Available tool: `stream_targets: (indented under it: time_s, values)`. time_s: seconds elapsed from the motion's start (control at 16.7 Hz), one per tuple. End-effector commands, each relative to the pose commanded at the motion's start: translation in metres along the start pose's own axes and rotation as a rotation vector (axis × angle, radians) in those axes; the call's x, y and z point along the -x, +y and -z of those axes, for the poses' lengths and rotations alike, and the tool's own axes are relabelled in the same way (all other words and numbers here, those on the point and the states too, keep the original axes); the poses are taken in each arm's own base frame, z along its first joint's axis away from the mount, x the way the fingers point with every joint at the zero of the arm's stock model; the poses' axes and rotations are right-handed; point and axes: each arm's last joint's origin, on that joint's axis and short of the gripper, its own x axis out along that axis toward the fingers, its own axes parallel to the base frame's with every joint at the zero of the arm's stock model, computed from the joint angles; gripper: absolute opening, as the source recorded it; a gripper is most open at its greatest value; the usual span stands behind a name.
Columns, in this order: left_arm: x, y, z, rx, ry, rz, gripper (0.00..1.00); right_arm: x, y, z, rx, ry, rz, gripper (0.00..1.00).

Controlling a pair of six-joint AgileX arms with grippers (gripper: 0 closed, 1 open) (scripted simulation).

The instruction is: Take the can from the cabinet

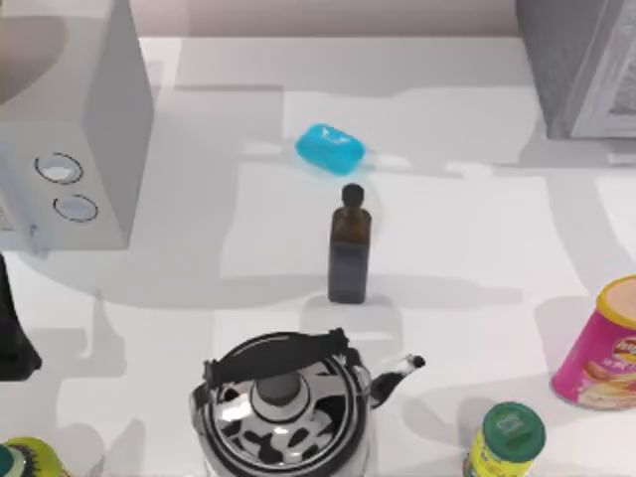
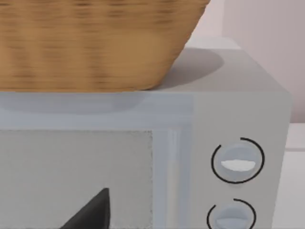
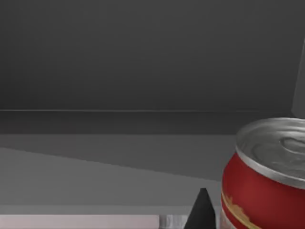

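A white surface (image 1: 467, 229) is seen from above, with a pale wall behind it. The cabinet (image 1: 586, 60), dark grey and speckled with a pale lined front panel, is placed at the 1 o'clock corner. A light-grey box (image 1: 89, 119) with two round rings on its front stands at 10 o'clock; in the left wrist view a woven basket (image 2: 95, 43) is seen resting on its top. Near the centre a dark bottle (image 1: 349, 253) stands upright, with a blue soap bar (image 1: 330, 148) just beyond it toward 12 o'clock. A black-and-white kettle (image 1: 288, 407) is set at 6 o'clock, a green-lidded jar (image 1: 507, 437) at 5 o'clock, and a pink canister (image 1: 601, 348) at 4 o'clock.

In the right wrist view, a dark grey interior is shown, and the can (image 3: 267, 176), red with a silver lid, is seen standing upright within it, long axis vertical, lid up. One dark fingertip of the right claw (image 3: 201, 212) is noted just beside the can, not visibly touching; whether the claw is released or clenched cannot be told.

A dark fingertip of the left claw (image 2: 90, 212) is seen before the light-grey box's front; its state cannot be told either.
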Motion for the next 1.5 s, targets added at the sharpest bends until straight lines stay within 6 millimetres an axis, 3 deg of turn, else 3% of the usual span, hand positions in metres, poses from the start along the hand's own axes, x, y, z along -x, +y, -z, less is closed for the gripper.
stream_targets:
  time_s: [0.18,0.42,0.78,1.14,1.32,1.5]
  values:
    - [0.000,0.000,0.000,0.000,0.000,0.000,1.00,0.008,-0.008,0.028,0.006,0.021,0.002,0.00]
    - [0.000,0.000,0.000,0.000,0.000,0.000,1.00,0.029,-0.021,0.086,0.007,0.033,-0.002,0.00]
    - [0.000,0.000,0.000,0.000,0.000,0.000,1.00,0.058,-0.038,0.207,-0.001,0.025,-0.010,0.00]
    - [0.000,0.000,0.000,0.000,0.000,0.000,1.00,0.066,-0.046,0.324,-0.005,0.011,-0.011,0.00]
    - [0.000,0.000,0.000,0.000,0.000,0.000,1.00,0.065,-0.048,0.358,-0.006,0.001,-0.013,0.00]
    - [0.000,0.000,0.000,0.000,0.000,0.000,1.00,0.065,-0.048,0.368,-0.006,-0.006,-0.015,0.00]
